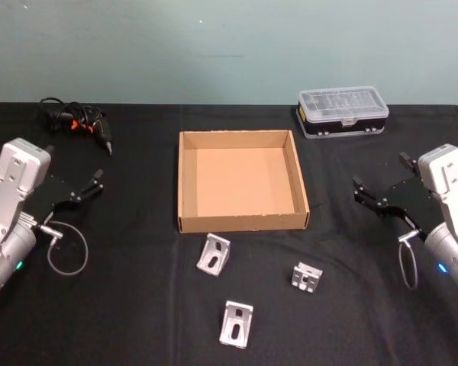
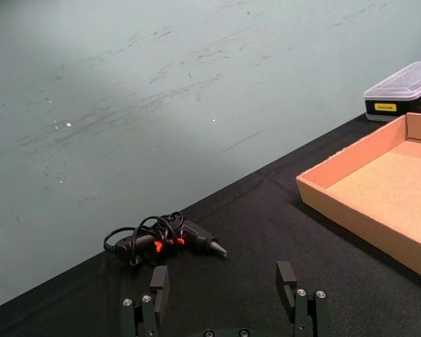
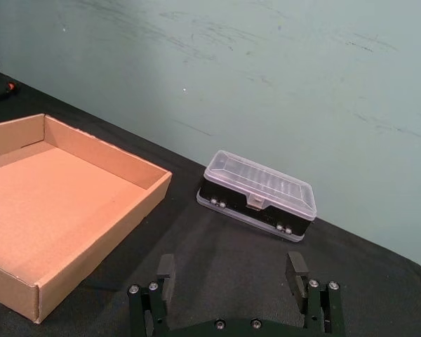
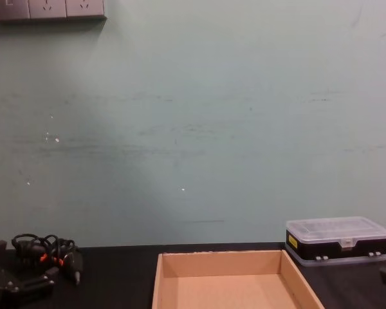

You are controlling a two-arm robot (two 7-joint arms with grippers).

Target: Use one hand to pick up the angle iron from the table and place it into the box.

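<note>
Three silver angle irons lie on the black table (image 1: 130, 305) in front of the box: one (image 1: 214, 254) close to its front wall, one (image 1: 237, 324) nearest me, one (image 1: 308, 277) to the right. The tan cardboard box (image 1: 240, 183) sits in the middle, empty. My left gripper (image 1: 90, 187) hovers at the table's left side, open, with nothing between its fingers (image 2: 158, 286). At the right side my right gripper (image 1: 375, 187) is open too, its fingers (image 3: 295, 270) apart and empty. Both are well clear of the angle irons and the box.
A black glue gun with a coiled cord (image 1: 80, 122) lies at the back left. A clear-lidded black plastic case (image 1: 342, 111) stands at the back right, behind the box. A pale green wall runs along the table's far edge.
</note>
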